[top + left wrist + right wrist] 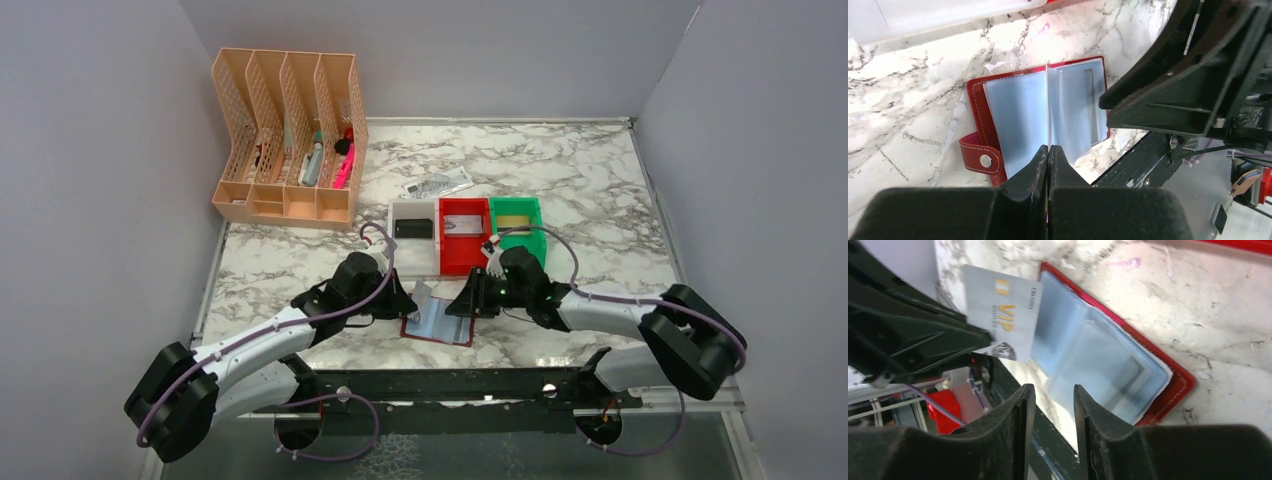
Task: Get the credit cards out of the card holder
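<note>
Card holder (1013, 120) open; left jaws seemingly pinch credit card (1000, 312) (VIP print); right jaws spread.

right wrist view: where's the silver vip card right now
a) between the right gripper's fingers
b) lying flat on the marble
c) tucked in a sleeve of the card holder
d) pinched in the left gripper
d: the silver vip card is pinched at its edge by the shut left gripper, outside the sleeves of the card holder, and the right gripper is open with nothing in it.
</note>
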You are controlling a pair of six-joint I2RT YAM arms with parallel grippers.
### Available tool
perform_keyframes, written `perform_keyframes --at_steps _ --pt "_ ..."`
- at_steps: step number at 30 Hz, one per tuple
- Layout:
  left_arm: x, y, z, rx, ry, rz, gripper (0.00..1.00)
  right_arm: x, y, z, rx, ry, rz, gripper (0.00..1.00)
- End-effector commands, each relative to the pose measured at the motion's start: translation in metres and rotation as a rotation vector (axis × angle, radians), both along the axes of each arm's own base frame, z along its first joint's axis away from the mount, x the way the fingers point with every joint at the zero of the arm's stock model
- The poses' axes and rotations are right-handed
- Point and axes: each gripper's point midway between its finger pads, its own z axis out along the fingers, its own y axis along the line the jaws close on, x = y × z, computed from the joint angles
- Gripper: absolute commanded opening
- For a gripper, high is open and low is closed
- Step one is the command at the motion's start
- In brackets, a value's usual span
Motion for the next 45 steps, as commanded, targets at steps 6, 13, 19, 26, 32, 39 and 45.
perform_keyframes --at_steps 6,13,19,26,32,39,45 --pt "0.015 -0.002 0.036 -0.073 -0.115 0.044 0.00 0.009 -0.017 0.029 -0.006 -0.125 -0.084 0.49" --pt "0.011 -0.011 0.055 -0.205 -0.148 0.028 0.00 0.012 -0.018 0.032 0.054 -0.118 -0.150 0.56" --pt "0.005 -0.019 0.069 -0.297 -0.165 -0.009 0.00 0.012 -0.013 0.048 0.195 -0.171 -0.165 0.57" --pt "-0.002 -0.030 0.081 -0.364 -0.162 -0.071 0.00 0.011 -0.004 0.074 0.288 -0.257 -0.111 0.58" --pt "-0.004 -0.032 0.091 -0.399 -0.177 -0.086 0.00 0.009 0.009 0.095 0.366 -0.293 -0.039 0.55" --pt "-0.010 -0.036 0.101 -0.447 -0.164 -0.116 0.00 0.004 0.021 0.112 0.474 -0.272 0.044 0.47" --pt "-0.013 -0.036 0.102 -0.460 -0.165 -0.123 0.00 -0.002 0.017 0.122 0.552 -0.295 0.084 0.34"
